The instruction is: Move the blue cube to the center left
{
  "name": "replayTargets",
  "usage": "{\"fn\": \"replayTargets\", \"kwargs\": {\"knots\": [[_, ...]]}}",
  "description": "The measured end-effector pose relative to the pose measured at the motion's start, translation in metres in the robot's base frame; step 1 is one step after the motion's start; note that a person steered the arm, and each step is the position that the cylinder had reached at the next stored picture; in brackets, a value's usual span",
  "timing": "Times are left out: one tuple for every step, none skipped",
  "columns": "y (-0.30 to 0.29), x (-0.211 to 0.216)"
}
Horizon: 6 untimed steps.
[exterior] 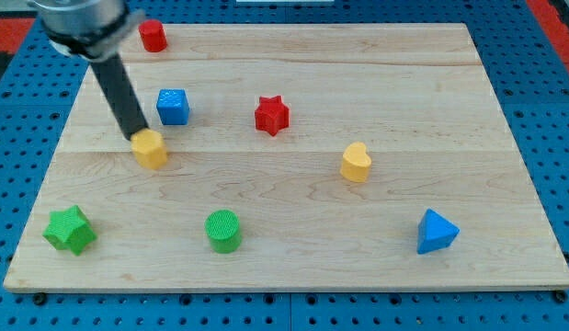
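Observation:
The blue cube (173, 107) sits on the wooden board (293, 211) in the upper left part. My tip (137, 138) is below and to the left of the cube, a short gap away. The tip touches the top edge of a yellow block (150, 150), which lies just below the cube. The dark rod runs up to the view's top left.
A red block (153, 36) is at the top left edge. A red star (272, 116) is right of the cube. A yellow heart-like block (356, 163), a blue triangular block (436, 232), a green cylinder (223, 231) and a green star (70, 230) lie lower.

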<state>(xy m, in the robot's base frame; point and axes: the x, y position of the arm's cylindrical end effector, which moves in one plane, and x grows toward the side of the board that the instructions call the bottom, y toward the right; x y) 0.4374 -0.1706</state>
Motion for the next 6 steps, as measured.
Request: {"fn": "replayTargets", "kwargs": {"knots": [[0.035, 0.009], [0.044, -0.023], [0.059, -0.045], [0.069, -0.073], [0.031, -0.063], [-0.025, -0.059]]}}
